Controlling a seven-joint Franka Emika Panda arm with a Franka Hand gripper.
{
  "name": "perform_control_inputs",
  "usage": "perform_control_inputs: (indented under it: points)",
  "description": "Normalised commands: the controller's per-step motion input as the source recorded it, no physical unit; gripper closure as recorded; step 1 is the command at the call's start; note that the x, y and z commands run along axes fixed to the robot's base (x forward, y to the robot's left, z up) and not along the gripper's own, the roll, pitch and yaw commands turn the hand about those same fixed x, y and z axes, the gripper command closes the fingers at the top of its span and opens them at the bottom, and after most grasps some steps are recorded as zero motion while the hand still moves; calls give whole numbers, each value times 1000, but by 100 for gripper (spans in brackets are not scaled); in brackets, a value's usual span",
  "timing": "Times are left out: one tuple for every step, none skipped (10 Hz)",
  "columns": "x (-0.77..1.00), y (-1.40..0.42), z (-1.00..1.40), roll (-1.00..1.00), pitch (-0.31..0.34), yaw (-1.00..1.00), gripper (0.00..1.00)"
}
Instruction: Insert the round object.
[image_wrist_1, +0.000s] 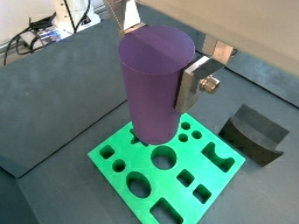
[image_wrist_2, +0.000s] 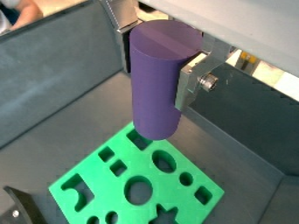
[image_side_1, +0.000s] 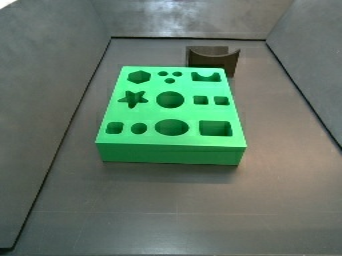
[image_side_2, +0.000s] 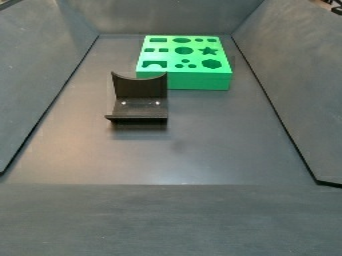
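The round object, a tall matte purple cylinder (image_wrist_1: 156, 87), is held upright between my gripper's (image_wrist_1: 162, 54) silver fingers (image_wrist_1: 193, 81); it shows in both wrist views (image_wrist_2: 162, 79). It hangs above the green block (image_wrist_1: 176, 175), its lower end over the block's edge in both wrist views. The block's round centre hole (image_side_1: 170, 99) is open. The gripper (image_wrist_2: 159, 63) and the cylinder do not show in either side view. The green block (image_wrist_2: 135, 184) lies flat on the dark floor (image_side_1: 171, 112) (image_side_2: 185, 58).
A dark brown block with a curved notch (image_side_1: 211, 58) stands beside the green block; it also shows in the other views (image_side_2: 138, 97) (image_wrist_1: 254, 136). Grey sloping walls (image_side_1: 67, 110) enclose the floor. Cables lie outside the wall (image_wrist_1: 47, 31).
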Motion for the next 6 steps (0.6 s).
perform_control_inputs:
  points:
    - [74,31,-1000,27,0,0,100]
    - [0,189,-1000,0,0,0,100]
    - [0,340,-1000,0,0,0,100]
    - [-114,466,-1000,6,0,0,100]
    - [-217,557,-1000,0,-1,-6,100]
    - [-194,563,-1000,0,-19,0,100]
